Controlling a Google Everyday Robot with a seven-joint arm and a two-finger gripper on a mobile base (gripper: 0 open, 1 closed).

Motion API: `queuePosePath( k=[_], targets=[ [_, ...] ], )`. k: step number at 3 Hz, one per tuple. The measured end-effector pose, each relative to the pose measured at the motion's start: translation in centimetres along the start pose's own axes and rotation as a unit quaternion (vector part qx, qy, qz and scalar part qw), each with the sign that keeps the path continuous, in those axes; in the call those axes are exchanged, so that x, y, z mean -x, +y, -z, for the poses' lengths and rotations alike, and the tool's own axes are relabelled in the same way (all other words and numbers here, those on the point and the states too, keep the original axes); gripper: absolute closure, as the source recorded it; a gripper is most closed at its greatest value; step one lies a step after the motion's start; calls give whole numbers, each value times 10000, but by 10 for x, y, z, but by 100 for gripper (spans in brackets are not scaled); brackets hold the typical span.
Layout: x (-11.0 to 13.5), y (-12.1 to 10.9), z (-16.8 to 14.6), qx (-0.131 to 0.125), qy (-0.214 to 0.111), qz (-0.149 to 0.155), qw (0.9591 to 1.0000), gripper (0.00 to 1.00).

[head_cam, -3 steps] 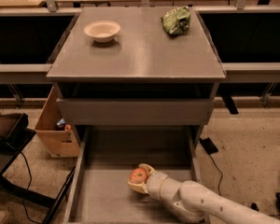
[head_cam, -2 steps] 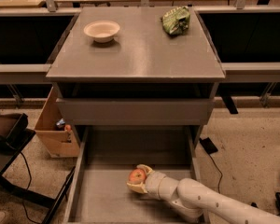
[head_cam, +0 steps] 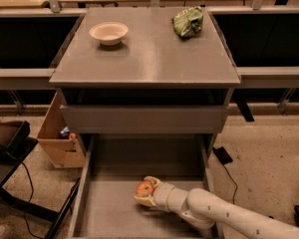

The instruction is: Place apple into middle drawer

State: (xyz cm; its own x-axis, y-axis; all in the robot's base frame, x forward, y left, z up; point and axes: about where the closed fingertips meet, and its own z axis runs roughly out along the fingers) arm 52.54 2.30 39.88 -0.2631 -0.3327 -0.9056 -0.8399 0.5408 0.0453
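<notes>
Down in the pulled-out middle drawer (head_cam: 109, 205), near the centre of its grey floor, sits the gripper (head_cam: 143, 189) with the apple (head_cam: 144, 187) between its jaws. Jaws are closed in on the fruit, pinching it: one pale finger (head_cam: 152, 181) curves over the apple's far upper side, the other runs under its near lower side, so the apple sits right in the gap with its red-orange skin facing up and left. Cannot tell whether the apple touches the drawer floor or hangs just above it. White arm (head_cam: 224, 217) comes in from the lower right corner, crossing over the drawer's right wall, wrist pointing left toward the apple. Drawer floor around the gripper is bare grey metal, low side walls left and right. Above it a shallower drawer (head_cam: 144, 119) shows a plain flat front panel, pushed in. On the cabinet top (head_cam: 149, 63), a pale round bowl (head_cam: 108, 33) stands at the back left and a green snack bag (head_cam: 188, 22) lies at the back right, well apart from each other. Left of the cabinet, on the speckled floor, a cardboard box (head_cam: 57, 151) stands just beside the drawer's left wall.
</notes>
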Motion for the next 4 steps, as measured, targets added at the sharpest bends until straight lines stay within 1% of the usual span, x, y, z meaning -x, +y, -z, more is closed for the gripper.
queuePosePath(
  k=[4],
  targets=[
    [0,0,0,1,0,0,10000,4]
  ],
)
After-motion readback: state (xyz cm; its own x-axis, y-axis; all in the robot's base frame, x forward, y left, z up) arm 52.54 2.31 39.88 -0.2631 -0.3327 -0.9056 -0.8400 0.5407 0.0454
